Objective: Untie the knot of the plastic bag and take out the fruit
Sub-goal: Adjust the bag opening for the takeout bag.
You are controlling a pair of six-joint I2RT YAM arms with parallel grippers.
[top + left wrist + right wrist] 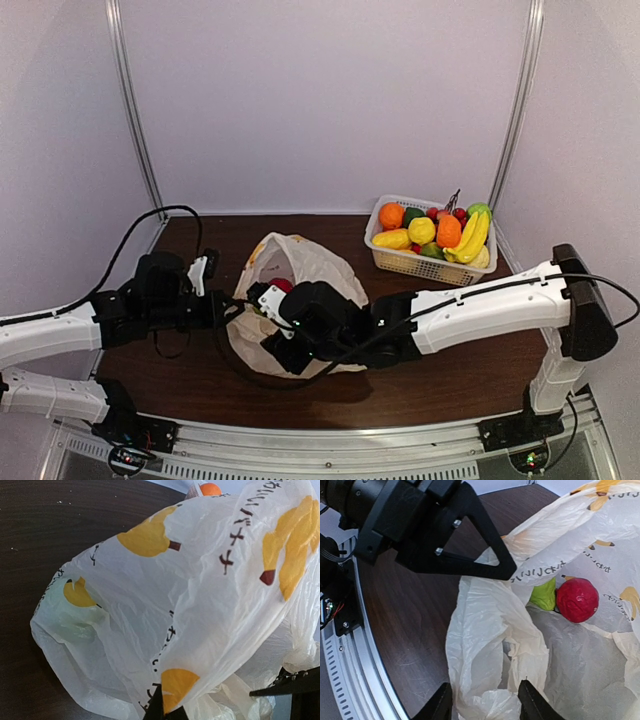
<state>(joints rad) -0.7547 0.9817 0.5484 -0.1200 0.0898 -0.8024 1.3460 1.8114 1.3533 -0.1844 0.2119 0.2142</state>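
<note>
The plastic bag (310, 262) lies in the middle of the dark table (480, 370). Its long side runs from about 11 o'clock to 5 o'clock. Its open mouth faces about 9 o'clock, toward the arms' tips. Inside sit a red ball fruit (577, 600) and a green fruit (544, 595), touching each other.

The bag has yellow banana pictures and dark brown letters that look Japanese. I cannot read them.

The left gripper (166, 711) is closed tight, pinching the bag's plastic at its 9 o'clock edge. The right gripper (485, 705) is partly open with bunched bag plastic between its jaws. I cannot tell if it squeezes.

A white basket (420, 265) stands at 1 o'clock.
</note>
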